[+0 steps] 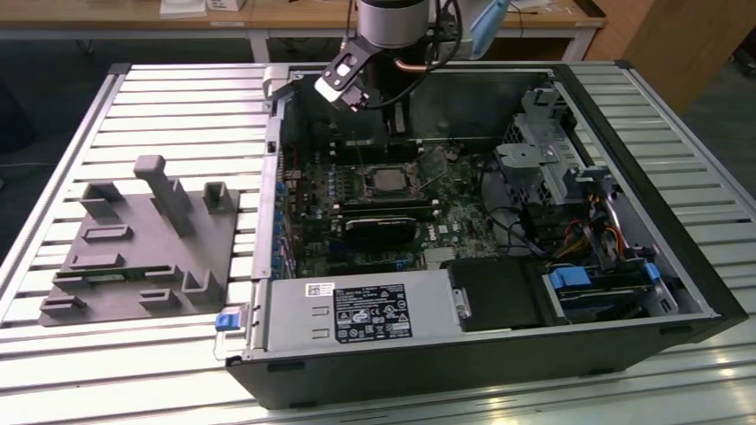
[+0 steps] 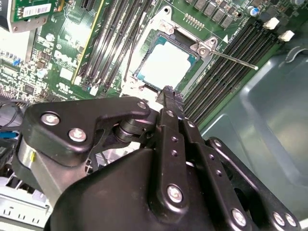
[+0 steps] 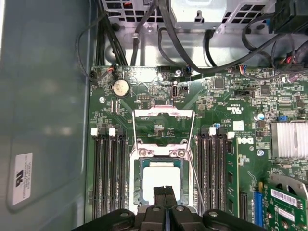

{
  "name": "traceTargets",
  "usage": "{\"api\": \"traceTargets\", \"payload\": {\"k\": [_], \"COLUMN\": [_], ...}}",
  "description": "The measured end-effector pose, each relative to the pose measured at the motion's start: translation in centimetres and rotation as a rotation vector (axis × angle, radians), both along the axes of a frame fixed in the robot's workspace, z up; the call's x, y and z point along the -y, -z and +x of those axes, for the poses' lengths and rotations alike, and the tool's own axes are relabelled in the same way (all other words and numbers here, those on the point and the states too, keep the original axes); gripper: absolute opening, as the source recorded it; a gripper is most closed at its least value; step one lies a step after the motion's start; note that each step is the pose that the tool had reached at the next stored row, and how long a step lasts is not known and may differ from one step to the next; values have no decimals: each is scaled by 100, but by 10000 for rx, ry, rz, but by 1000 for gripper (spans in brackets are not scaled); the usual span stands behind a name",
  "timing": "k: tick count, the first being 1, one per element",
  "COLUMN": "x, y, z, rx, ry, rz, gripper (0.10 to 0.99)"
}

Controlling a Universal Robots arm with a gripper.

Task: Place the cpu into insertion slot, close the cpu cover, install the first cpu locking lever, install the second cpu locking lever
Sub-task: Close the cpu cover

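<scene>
Silvery cpu [image 3: 161, 177] sits in slot [image 3: 136, 190], cover [image 3: 163, 113] standing open. Gripper [image 3: 165, 188], fingers pressed together and empty, hangs just over cpu; in exterior view, 12 o'clock from slot.

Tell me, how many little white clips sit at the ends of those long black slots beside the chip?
4 in the first wrist view: white clips and on one side of the cpu and on the other. The gripper may hide more.
</scene>
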State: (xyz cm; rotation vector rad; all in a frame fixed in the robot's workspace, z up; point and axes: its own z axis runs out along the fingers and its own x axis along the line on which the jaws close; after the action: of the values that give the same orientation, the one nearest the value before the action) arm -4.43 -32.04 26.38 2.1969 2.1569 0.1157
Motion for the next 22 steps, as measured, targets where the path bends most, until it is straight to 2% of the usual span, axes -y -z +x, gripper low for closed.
{"api": "traceTargets", "payload": {"k": [3, 11, 22], "x": [0, 0, 0], "y": [-30, -32, -31], "z": [0, 13, 127], "rx": [-1, -2, -1], "ry": [0, -1, 0], "rz": [0, -1, 0], "gripper": [106, 106, 106]}}
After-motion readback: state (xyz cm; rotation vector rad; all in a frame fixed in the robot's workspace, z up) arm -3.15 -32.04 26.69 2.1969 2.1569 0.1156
